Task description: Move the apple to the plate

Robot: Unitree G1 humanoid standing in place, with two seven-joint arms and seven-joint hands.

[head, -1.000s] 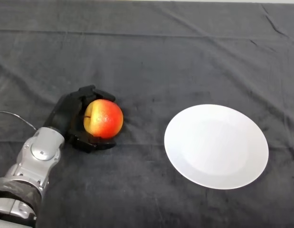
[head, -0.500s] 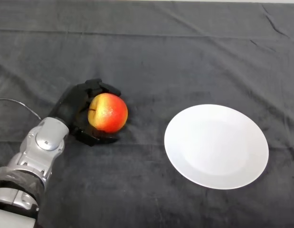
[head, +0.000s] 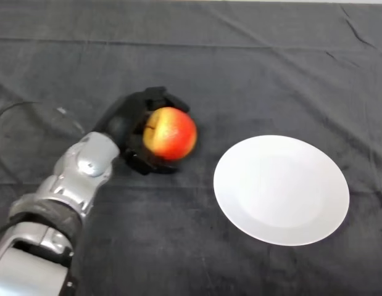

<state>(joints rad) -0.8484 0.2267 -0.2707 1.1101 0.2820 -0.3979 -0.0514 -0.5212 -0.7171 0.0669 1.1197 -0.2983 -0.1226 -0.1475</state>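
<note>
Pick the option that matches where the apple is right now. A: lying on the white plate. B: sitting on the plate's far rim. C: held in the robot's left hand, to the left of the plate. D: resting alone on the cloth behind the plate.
C: the apple sits inside the curled fingers of the left hand, clear of the white plate to its right.

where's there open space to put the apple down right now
The plate is bare all over. Dark cloth lies bare behind it and between it and the apple. The only crowded spot is around the left hand curled on the apple.
</note>
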